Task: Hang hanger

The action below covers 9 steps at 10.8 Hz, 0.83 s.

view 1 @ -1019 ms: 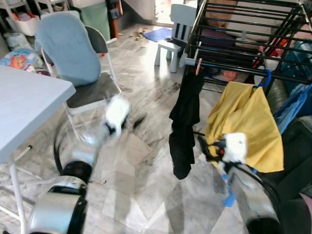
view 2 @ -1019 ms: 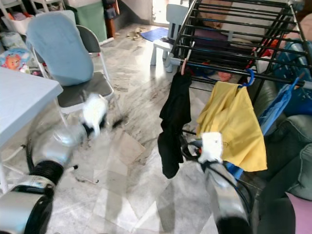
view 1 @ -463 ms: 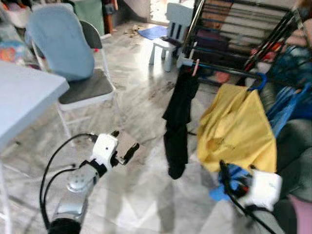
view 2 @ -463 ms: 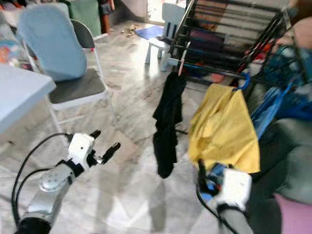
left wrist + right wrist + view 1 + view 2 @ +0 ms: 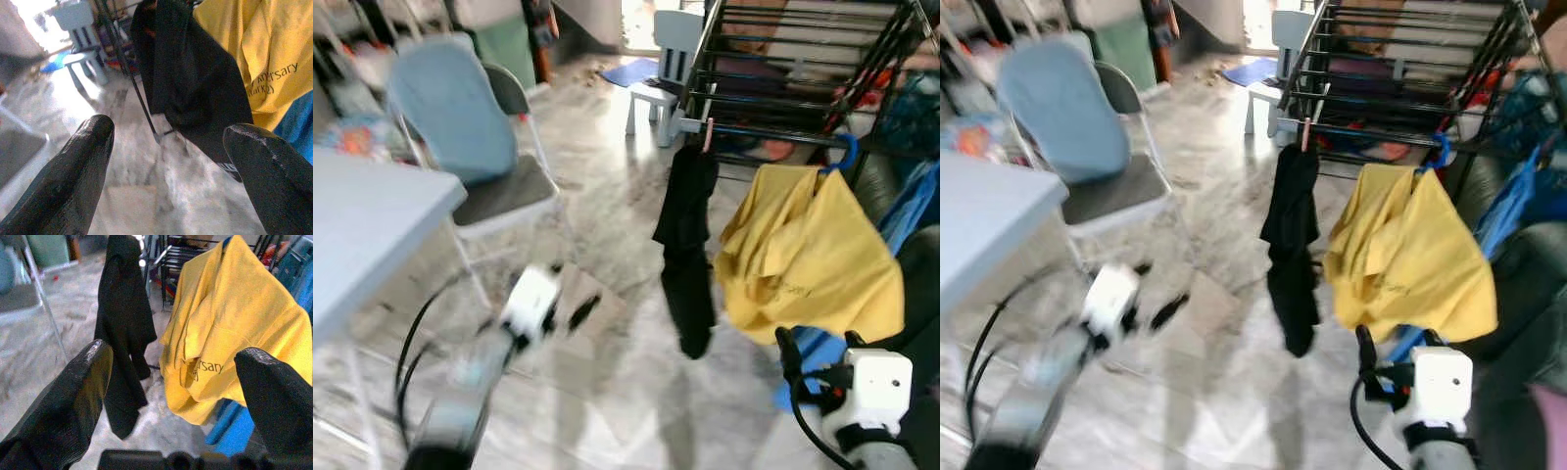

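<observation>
A yellow shirt [image 5: 808, 259] hangs on a blue hanger whose hook [image 5: 845, 152] sits over a rail of the black drying rack [image 5: 773, 69]. A black garment [image 5: 688, 245] is pegged to the same rail, left of the shirt. My right gripper [image 5: 818, 343] is open and empty, in front of the shirt, above the level of its hem; in its wrist view [image 5: 171, 382] the shirt [image 5: 230, 328] and black garment [image 5: 122, 333] lie ahead. My left gripper [image 5: 573, 289] is blurred, low over the floor, open and empty, its wrist view [image 5: 166, 161] facing the black garment [image 5: 195, 83].
A folding chair draped with a blue-grey cloth [image 5: 460, 113] stands left of centre, beside a white table [image 5: 372, 225]. A small white child's chair [image 5: 671, 49] is at the back. Blue fabric [image 5: 911, 211] and a dark sofa [image 5: 920, 284] crowd the right. Cardboard [image 5: 597, 294] lies on the marble floor.
My right gripper has shifted and risen slightly in front of the yellow shirt. My left gripper has lowered toward the floor and is blurred. The camera has shifted slightly.
</observation>
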### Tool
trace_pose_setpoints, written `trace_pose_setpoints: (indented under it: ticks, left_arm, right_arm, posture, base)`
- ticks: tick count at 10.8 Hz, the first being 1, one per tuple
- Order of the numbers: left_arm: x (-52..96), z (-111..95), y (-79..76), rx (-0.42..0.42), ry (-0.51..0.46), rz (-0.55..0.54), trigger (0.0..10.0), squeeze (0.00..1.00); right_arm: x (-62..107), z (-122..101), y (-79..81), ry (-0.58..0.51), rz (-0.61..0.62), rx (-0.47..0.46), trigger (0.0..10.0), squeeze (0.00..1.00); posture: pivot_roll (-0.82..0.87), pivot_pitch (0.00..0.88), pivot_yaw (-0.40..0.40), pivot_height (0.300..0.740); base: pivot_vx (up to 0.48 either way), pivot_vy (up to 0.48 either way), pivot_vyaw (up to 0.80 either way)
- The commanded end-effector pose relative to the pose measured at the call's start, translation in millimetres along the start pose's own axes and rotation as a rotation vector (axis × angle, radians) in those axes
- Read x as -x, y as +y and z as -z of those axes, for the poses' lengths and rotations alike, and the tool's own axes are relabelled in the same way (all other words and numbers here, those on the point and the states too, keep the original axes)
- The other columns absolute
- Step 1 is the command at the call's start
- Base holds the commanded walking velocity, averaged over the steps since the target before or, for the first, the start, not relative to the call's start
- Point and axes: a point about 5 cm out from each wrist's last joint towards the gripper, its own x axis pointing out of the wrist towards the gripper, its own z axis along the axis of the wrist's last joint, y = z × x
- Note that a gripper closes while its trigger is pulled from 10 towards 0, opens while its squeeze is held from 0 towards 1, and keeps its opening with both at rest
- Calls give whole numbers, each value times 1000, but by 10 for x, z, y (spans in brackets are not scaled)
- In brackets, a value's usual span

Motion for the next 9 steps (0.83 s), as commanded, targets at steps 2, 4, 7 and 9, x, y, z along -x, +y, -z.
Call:
trace_pose_setpoints:
  ticks: [2, 4, 7, 9]
  left_arm:
    - [-116, -30, -38, -31, 7, 70, 10000, 0]
    - [-182, -81, 37, -26, -5, 48, 10000, 0]
    - [90, 136, 25, 51, 50, -129, 10000, 0]
    - [314, 103, 219, 40, 46, -240, 10000, 0]
  right_arm:
    - [42, 51, 142, -5, 69, -47, 10000, 0]
    - [8, 30, 302, -33, 109, -32, 10000, 0]
    - [51, 15, 243, -19, 92, -9, 10000, 0]
    - [-42, 80, 172, 15, 88, 34, 10000, 0]
  posture:
    - [-50, 0, 115, 740]
    - [-72, 0, 96, 740]
    - [7, 0, -17, 740]
    - [85, 0, -89, 740]
  base:
    - [0, 0, 0]
    - [0, 0, 0]
    - [0, 0, 0]
    - [0, 0, 0]
